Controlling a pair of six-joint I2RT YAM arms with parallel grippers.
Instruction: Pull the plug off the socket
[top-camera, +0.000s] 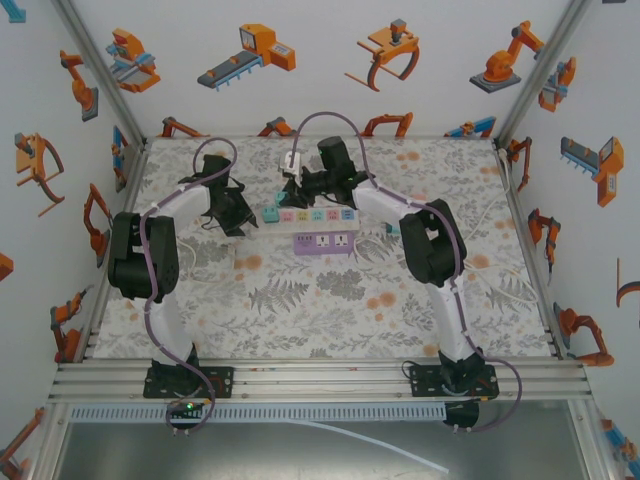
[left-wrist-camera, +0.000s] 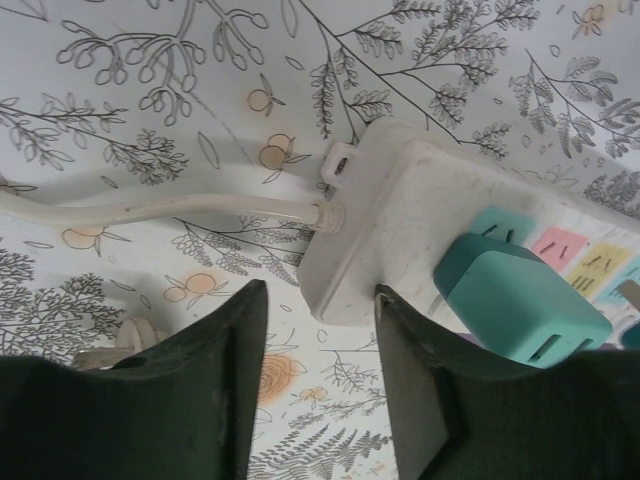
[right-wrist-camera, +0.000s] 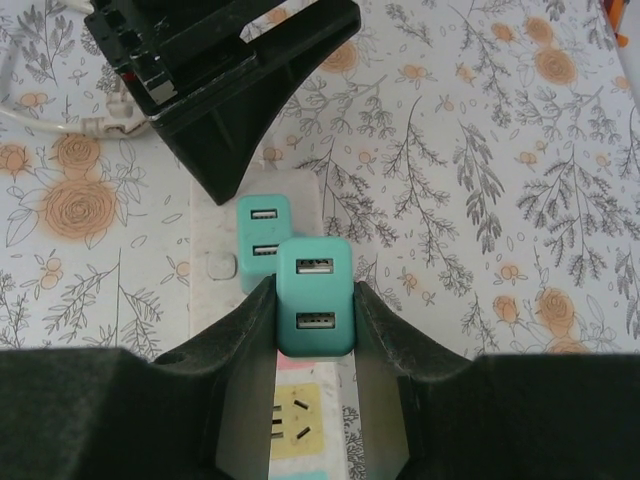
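Observation:
In the right wrist view my right gripper (right-wrist-camera: 315, 290) is shut on a teal two-port USB plug (right-wrist-camera: 315, 320), one finger on each side. The plug hangs over the pink and yellow sockets of the white power strip (right-wrist-camera: 215, 300). In the left wrist view a second teal plug (right-wrist-camera: 262, 240) sits in the strip beside it. My left gripper (left-wrist-camera: 320, 295) is open at the strip's cable end (left-wrist-camera: 400, 220). Its right finger (left-wrist-camera: 400, 330) touches the strip's corner and its left finger stands apart.
The strip's white cable (left-wrist-camera: 160, 208) runs left across the floral tablecloth. A purple power strip (top-camera: 322, 243) lies just in front of the white one (top-camera: 330, 216). In the overhead view both grippers, left (top-camera: 243, 218) and right (top-camera: 293, 187), crowd the strip's left end.

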